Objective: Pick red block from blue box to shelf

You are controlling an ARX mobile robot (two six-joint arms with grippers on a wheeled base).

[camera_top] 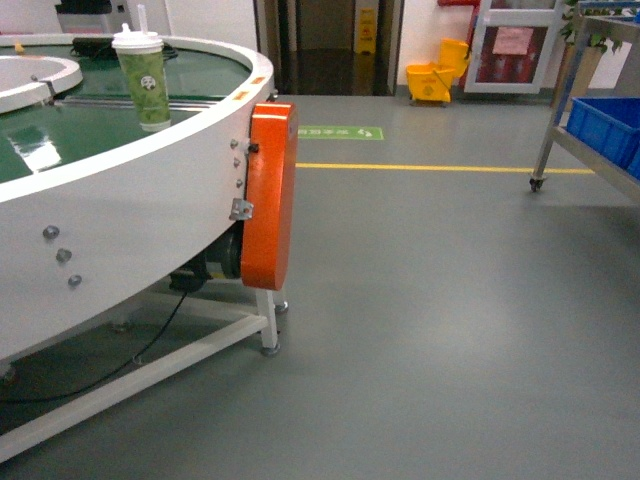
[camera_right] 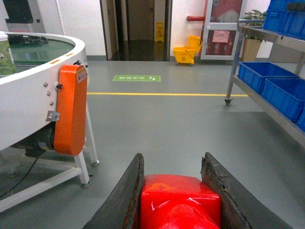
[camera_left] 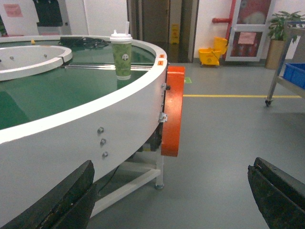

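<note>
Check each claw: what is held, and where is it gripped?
Right claw clamps the red block by its two opposite side faces. Left claw is open, holding nothing.

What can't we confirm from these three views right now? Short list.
- Blue boxes: not all in full view.
- Red block: right wrist view only; bottom edge cuts it off, right gripper fingers cover its sides.
- Shelf: right edge crops it in every view, so free space can't be judged.
- Left gripper: fingers open, tips cut by the bottom edge.
- Floor sign: text too small.
</note>
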